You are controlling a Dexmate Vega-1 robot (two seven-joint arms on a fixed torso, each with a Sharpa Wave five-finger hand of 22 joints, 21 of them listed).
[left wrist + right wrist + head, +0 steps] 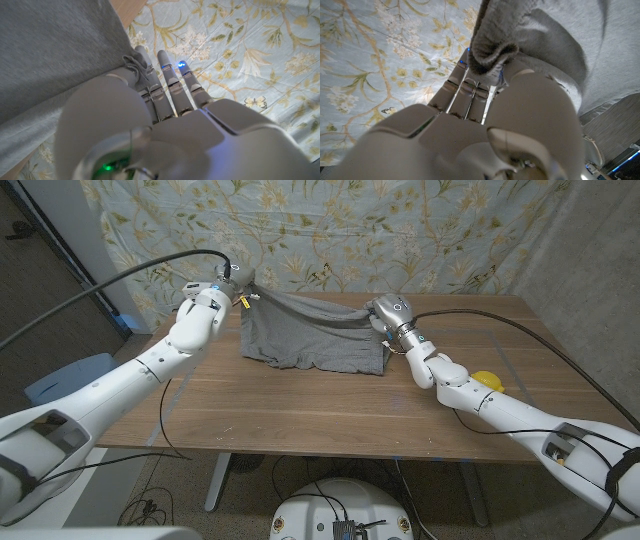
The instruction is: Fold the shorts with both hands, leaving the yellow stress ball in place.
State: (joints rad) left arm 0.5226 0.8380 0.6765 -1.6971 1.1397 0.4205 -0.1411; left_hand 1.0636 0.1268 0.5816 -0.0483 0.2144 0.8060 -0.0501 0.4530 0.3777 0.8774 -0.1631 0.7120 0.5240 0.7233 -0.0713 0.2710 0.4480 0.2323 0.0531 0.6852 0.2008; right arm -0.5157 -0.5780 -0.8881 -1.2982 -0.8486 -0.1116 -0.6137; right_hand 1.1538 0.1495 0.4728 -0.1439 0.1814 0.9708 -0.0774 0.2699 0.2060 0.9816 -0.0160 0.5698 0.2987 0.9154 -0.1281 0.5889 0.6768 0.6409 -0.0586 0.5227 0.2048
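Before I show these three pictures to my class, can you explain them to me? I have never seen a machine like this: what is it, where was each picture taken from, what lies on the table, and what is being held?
It is a robot with two white arms, each ending in a hand with fingers, standing at a wooden table. The wide picture comes from a camera on its head, looking down. The two close-ups come from cameras on its wrists, looking along the palm side of each hand, so they appear turned.

On the table lie grey shorts, with a yellow stress ball off to the robot's right, apart from them. A flowered cloth hangs behind.

The left hand grips one far corner of the shorts, and the right hand grips the other, lifting that edge. The wrist pictures show cloth bunched between the fingers.
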